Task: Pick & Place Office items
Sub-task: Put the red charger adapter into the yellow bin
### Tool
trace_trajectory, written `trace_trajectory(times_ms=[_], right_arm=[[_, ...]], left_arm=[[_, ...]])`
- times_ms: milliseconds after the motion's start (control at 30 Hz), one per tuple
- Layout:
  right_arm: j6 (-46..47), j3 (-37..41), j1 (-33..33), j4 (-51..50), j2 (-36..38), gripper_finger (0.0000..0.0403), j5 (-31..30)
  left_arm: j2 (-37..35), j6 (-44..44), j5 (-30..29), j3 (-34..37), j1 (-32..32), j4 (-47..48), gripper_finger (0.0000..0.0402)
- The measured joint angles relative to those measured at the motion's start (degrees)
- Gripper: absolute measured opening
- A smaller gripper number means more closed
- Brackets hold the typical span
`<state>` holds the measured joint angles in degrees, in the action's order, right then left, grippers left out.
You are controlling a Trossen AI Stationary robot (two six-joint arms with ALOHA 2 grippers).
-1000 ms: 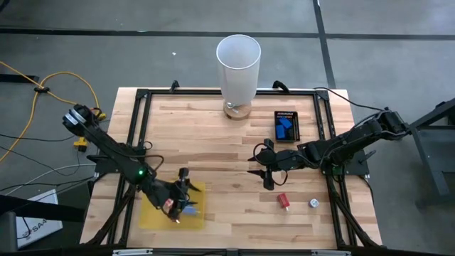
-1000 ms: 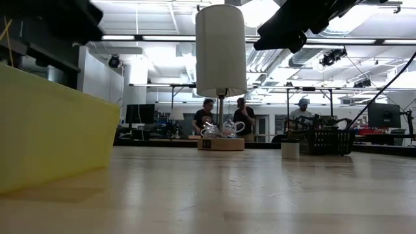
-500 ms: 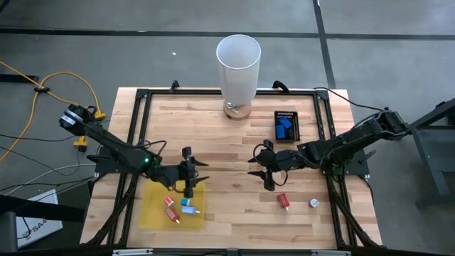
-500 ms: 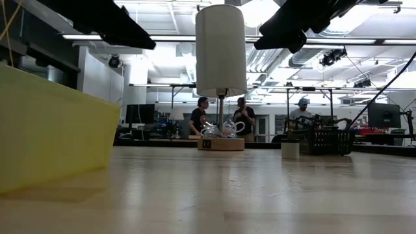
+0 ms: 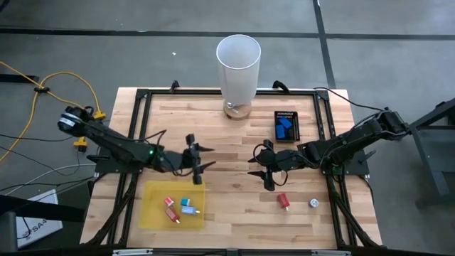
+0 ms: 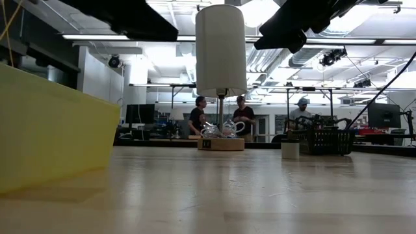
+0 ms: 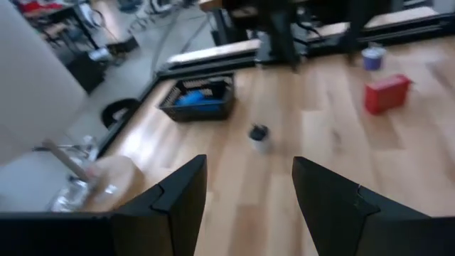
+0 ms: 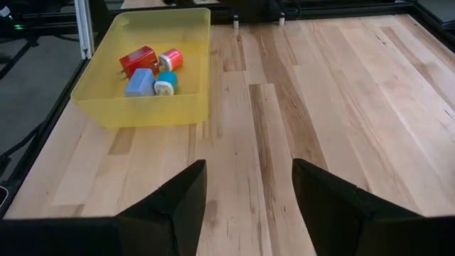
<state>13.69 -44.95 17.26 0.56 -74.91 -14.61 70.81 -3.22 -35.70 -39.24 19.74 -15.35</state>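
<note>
- Even, bright light fell from overhead; shadows under the arms on the surface (image 5: pixel 234 142) were soft and faint.
- In the low view, ceiling lamps (image 6: pixel 260 10) glared white, and the near yellow tray (image 6: pixel 52 130) was out of focus.
- The left wrist view was smeared with blur throughout.
- The right wrist view was sharp and evenly lit.

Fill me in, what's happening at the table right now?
The robot is sorting small office items into the yellow tray, which holds a few pieces. The left gripper hangs open and empty above the wood just past the tray. The right gripper waits open mid-table. A red block and a whitish round piece lie loose near it.
</note>
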Motion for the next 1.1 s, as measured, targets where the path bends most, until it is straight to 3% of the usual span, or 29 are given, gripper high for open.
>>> trace_trajectory(times_ms=[167,367,500,1100], right_arm=[[0.0,0.0,0.0,0.0,0.0,0.0194,0.0],[-0.4,0.0,0.0,0.0,0.0,0.0194,0.0],[-0.4,0.0,0.0,0.0,0.0,0.0194,0.0],[-0.4,0.0,0.0,-0.1,0.0,0.0194,0.0]], left_arm=[[0.2,-1.7,1.0,0.0,-4.2,-2.4,0.0199],[0.4,-1.0,13.2,0.0,-7.3,-4.6,0.0199],[0.6,-3.4,17.7,0.0,-7.5,-6.7,0.0199],[0.6,-5.9,18.2,0.0,-7.6,-7.9,0.0199]])
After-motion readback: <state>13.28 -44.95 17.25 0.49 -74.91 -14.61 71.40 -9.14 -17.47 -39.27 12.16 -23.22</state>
